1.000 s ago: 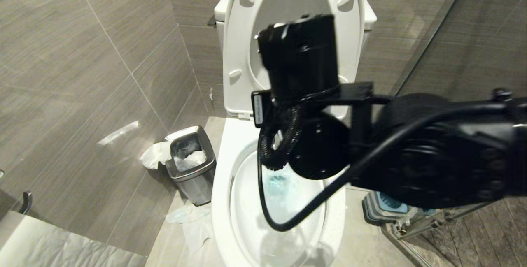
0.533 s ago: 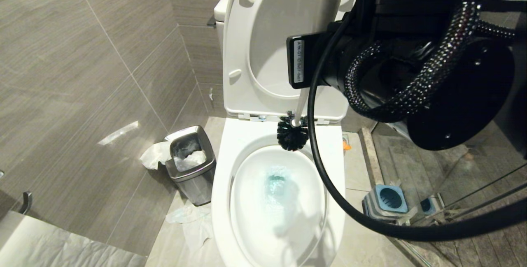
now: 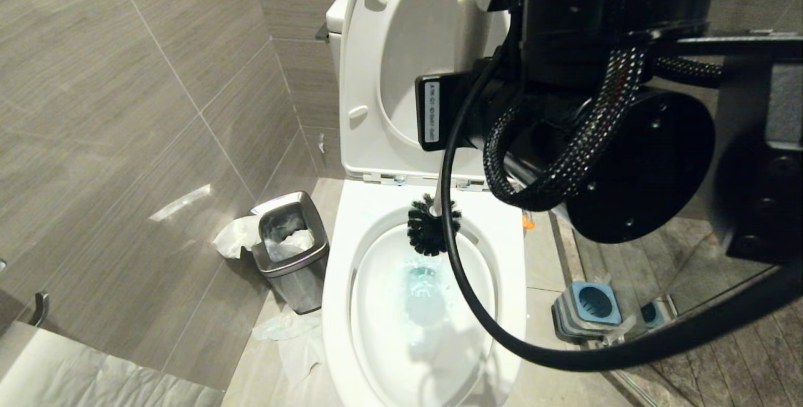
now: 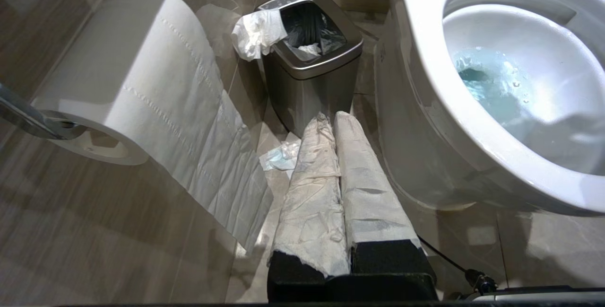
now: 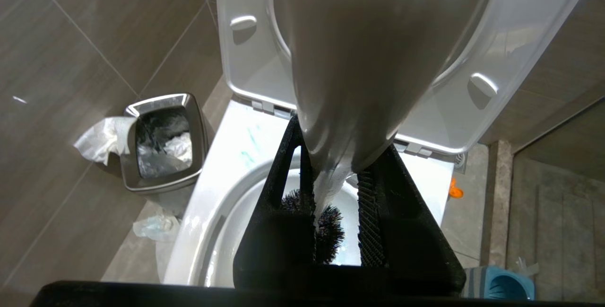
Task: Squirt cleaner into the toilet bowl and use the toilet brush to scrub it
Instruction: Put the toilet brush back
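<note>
Head view looks steeply down on the toilet bowl point(image 3: 401, 332); both wrist views, closer, share its rim.

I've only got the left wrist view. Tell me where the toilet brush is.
Observer: The toilet brush hangs with its black head over the back of the toilet bowl, just inside the rear rim.
Operator: Confirm what's holding it.
Observer: The right gripper is shut on the white handle, with the head pointing down.
Operator: Give me the holder's spot.
Observer: The brush holder stands on the floor to the robot's right of the toilet, its opening empty.
</note>
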You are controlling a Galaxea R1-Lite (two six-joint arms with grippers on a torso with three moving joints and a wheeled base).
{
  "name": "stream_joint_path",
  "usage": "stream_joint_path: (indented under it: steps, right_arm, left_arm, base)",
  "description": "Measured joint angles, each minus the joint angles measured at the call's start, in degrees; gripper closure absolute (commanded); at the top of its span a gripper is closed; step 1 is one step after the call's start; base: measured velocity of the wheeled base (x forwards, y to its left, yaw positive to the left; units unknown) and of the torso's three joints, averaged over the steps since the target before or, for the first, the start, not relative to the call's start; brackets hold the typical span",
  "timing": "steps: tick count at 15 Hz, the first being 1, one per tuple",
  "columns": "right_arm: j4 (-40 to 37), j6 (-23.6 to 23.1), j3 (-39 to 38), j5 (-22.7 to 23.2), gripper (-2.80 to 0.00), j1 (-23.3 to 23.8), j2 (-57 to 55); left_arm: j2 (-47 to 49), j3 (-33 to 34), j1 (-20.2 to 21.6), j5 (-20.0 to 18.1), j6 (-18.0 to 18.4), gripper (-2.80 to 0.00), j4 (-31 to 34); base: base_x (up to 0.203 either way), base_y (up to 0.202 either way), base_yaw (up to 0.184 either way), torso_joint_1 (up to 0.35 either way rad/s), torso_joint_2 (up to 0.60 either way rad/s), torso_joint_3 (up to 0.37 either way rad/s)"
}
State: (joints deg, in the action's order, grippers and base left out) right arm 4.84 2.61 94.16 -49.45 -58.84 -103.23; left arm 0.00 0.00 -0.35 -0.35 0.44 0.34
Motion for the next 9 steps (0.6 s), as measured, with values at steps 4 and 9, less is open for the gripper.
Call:
stream_joint_path:
  steps: [4, 9]
  right_arm:
    - [-1.3, 1.4, -4.4, 0.2, 0.0, 0.1, 0.3]
    - [-3.6, 2.7, -2.5, 0.4, 0.0, 0.1, 0.7]
  left_arm:
    - [0.0, 0.0, 0.0, 0.0, 0.0, 0.0, 0.0]
    - [0.0, 0.0, 0.0, 0.0, 0.0, 0.0, 0.0]
  base:
    - [0.0, 0.0, 0.0, 0.0, 0.0, 0.0]
    - [0.0, 0.0, 0.0, 0.0, 0.0, 0.0]
